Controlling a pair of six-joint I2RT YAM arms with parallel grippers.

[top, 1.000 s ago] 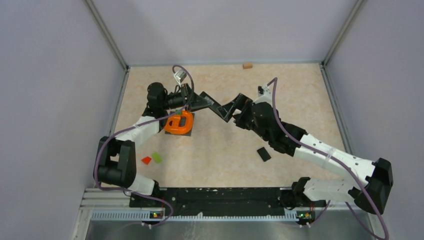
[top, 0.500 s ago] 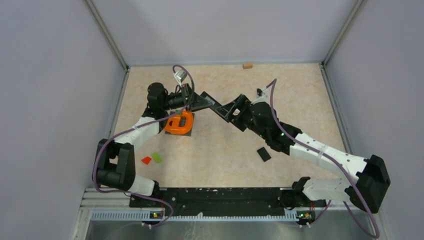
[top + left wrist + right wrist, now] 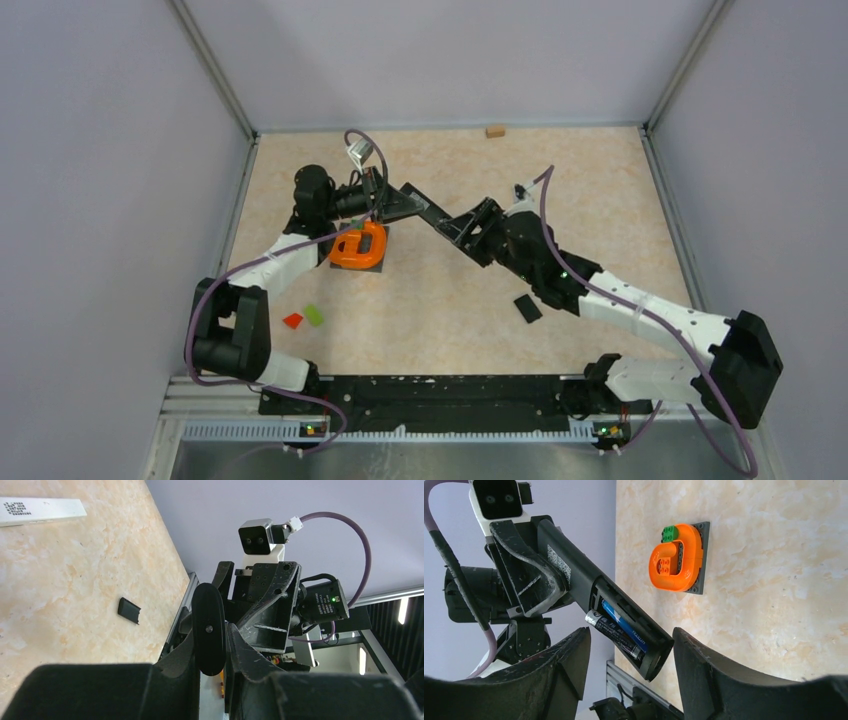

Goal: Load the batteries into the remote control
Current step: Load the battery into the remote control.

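Far left on the beige marbled desk (image 3: 440, 300): small red block (image 3: 292, 321) and small green block (image 3: 314, 314) lie just beside each other near the left arm's base. Further back is an orange C-shaped brick piece (image 3: 358, 246) on a grey square plate (image 3: 703, 555), with a green stud brick (image 3: 669, 532) at one end.

Left gripper (image 3: 395, 203) is above and just beside the orange piece, clamped on one end of a long black plastic remote control (image 3: 425, 208). In the left wrist view the remote shows end-on as a dark oval, pinched between the two fingers (image 3: 182, 655). The remote is held off the desk and slants toward the right arm.

The battery bay faces the right wrist camera with its lid off. Inside is a blue cylindrical battery (image 3: 621, 622), lying lengthwise. A dark cylindrical battery (image 3: 611, 631) lies touching it on the outer side, its upper end at the bay's rim; cannot tell if fully seated. No other batteries seen.

Right gripper (image 3: 630, 637) is spread wide, nothing held, its fingers (image 3: 566, 667) on either side of the remote's free end. Both batteries sit between the jaws, apart from them.

Right of that: a small black rectangular battery cover (image 3: 527, 308) lies flat on the desk, beside the right forearm. A long white flat bar with a dark printed patch (image 3: 40, 509) lies on the desk in the left wrist view. A small tan block (image 3: 494, 130) is at the far edge.
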